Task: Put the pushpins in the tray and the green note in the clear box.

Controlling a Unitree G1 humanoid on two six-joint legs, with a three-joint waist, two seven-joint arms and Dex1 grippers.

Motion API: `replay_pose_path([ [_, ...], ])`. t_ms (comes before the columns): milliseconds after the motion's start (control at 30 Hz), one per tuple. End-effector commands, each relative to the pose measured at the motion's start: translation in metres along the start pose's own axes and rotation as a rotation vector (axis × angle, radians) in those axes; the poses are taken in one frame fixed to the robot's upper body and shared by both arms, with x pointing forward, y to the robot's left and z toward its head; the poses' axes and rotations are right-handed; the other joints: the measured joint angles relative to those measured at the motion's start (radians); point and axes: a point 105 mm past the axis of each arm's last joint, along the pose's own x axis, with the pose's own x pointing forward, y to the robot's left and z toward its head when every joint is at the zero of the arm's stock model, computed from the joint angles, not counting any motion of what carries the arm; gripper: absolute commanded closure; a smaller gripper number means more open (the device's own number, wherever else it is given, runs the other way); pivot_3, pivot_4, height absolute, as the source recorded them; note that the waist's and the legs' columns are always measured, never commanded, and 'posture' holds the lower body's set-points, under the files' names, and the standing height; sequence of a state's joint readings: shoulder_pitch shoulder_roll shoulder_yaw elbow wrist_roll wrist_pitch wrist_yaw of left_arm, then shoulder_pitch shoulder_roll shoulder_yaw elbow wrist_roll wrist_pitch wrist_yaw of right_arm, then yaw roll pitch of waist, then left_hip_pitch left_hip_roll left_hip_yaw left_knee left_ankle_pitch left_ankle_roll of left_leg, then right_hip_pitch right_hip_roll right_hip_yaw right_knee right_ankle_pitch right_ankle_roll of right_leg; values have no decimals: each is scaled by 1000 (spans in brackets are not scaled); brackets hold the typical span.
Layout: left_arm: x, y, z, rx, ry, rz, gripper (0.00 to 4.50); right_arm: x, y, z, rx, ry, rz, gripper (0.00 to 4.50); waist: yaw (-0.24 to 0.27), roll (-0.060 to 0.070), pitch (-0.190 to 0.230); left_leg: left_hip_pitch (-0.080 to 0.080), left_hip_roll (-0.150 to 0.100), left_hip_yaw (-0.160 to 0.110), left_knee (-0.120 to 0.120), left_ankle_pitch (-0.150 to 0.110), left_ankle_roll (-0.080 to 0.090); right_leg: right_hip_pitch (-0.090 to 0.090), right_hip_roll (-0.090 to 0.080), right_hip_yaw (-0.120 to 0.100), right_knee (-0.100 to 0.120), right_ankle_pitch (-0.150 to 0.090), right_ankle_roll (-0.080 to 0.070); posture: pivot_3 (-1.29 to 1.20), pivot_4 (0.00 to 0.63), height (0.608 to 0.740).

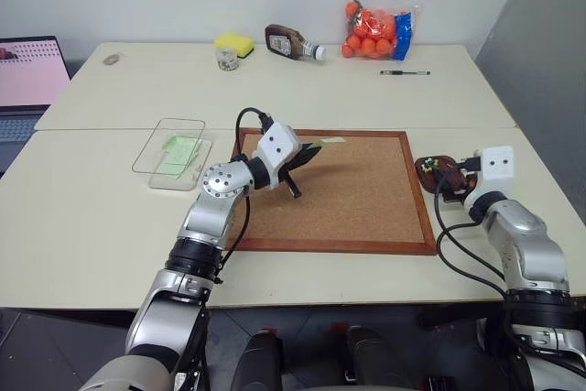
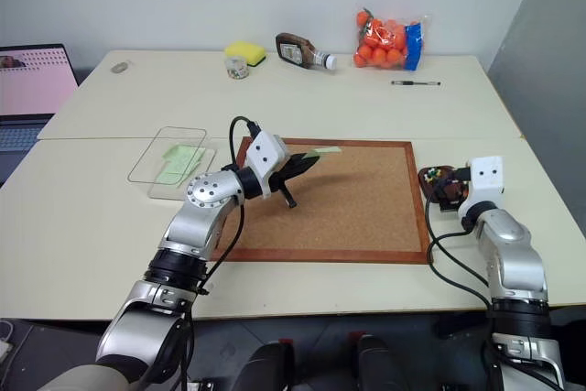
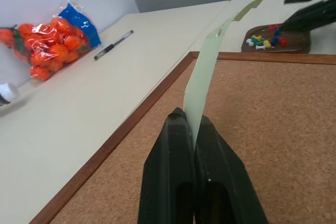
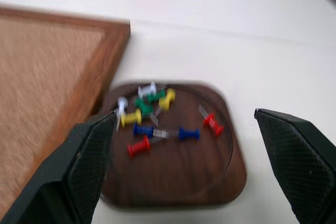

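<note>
My left gripper (image 3: 190, 120) is shut on the lower edge of the green note (image 3: 202, 87). It holds the pale strip up in the air over the far left part of the cork board (image 1: 357, 194). The clear box (image 1: 152, 160) lies left of the board with pale green paper inside. At the board's right edge sits the dark brown tray (image 4: 178, 179). Several multicoloured pushpins (image 4: 157, 121) lie in the tray, red ones (image 4: 212, 124) among them. My right gripper (image 4: 185, 119) hovers just above the tray, open, with nothing between its fingers.
Along the table's far side lie a bag of oranges (image 1: 378, 32), a sauce bottle (image 1: 291, 42), a yellow sponge (image 1: 234, 43), a small jar (image 1: 227, 59) and a pen (image 1: 405, 72). A laptop (image 1: 27, 80) stands at the far left.
</note>
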State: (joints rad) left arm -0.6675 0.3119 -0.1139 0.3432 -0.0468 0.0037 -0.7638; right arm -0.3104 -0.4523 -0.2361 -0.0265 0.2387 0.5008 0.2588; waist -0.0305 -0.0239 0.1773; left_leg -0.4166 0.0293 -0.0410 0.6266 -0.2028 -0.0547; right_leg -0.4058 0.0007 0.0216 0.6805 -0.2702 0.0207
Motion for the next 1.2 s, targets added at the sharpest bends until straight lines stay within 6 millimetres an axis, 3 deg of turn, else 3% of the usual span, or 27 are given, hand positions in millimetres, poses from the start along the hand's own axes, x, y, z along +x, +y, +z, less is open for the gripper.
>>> replay_pose_path([
  [33, -14, 34, 35, 10, -63, 131, 4500, -21, 22, 31, -4, -103, 127, 24, -1, 0, 0, 0, 0, 0, 0, 0, 0, 0, 0, 0, 0, 0, 0, 0, 150, 740],
  [233, -52, 67, 48, -30, 3, 305, 4500, -44, 92, 62, -79, -210, 507, 24, -5, 0, 0, 0, 1, 0, 0, 0, 0, 0, 0, 0, 0, 0, 0, 0, 150, 740],
  [433, -101, 86, 25, -109, 172, 521, 4500, -53, 168, 89, -206, -281, 909, 24, -12, -1, 1, 1, 1, -1, 1, 0, 0, 1, 0, -1, 0, 0, 0, 0, 150, 740],
  [567, -137, 99, 8, -127, 275, 671, 4500, -46, 212, 103, -256, -274, 1115, 24, -10, -3, 2, 1, 2, -2, 0, 0, 0, 0, 1, -2, 0, 0, 0, 0, 150, 740],
  [767, -164, 121, -10, -243, 313, 861, 4500, -22, 244, 122, -289, -279, 1154, 24, 6, -4, 3, 0, 0, -4, 1, 0, 0, 1, -2, -4, 0, 0, -1, 0, 150, 740],
  [867, -168, 126, -18, -306, 326, 903, 4500, -18, 256, 130, -294, -311, 1160, 24, 6, -4, 3, -1, 0, -4, 1, 0, 0, 0, -2, -4, 0, 2, -3, 0, 150, 740],
  [1167, -182, 135, -35, -476, 353, 1041, 4500, -22, 267, 136, -268, -341, 1181, 24, 2, -4, 3, -1, 0, -6, 1, 0, 0, 0, -2, -6, 1, 3, -5, 0, 150, 740],
  [1200, -182, 136, -35, -483, 349, 1043, 4314, -22, 267, 136, -263, -342, 1180, 1, 2, -4, 3, -1, 0, -6, 1, 0, 0, 0, -2, -6, 1, 3, -5, 0, 150, 740],
])
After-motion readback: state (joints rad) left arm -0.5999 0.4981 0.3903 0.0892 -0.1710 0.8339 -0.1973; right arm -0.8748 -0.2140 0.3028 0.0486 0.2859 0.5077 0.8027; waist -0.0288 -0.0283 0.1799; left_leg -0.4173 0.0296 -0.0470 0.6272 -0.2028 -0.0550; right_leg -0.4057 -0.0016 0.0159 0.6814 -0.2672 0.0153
